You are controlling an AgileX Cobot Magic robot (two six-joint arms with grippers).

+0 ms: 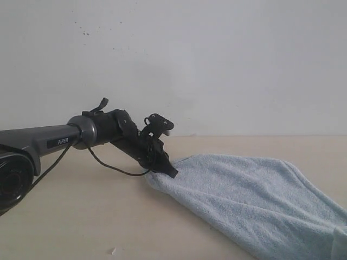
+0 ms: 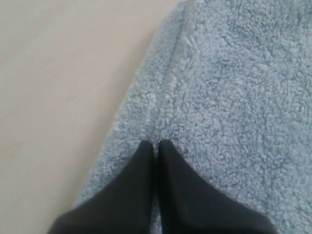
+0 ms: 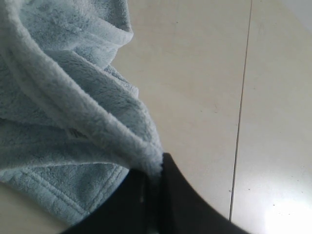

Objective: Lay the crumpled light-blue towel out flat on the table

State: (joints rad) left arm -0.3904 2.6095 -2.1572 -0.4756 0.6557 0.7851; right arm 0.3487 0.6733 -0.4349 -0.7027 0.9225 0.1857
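While the towel (image 1: 255,200) lies half-spread on the counter (image 1: 81,216), the left fingers (image 2: 131,195) and the right fingers (image 3: 180,204) each clamp its edge.

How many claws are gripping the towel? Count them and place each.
2. The left claw pinches the towel at its left end in the exterior view; the right claw, outside that view, clamps a hemmed fold.
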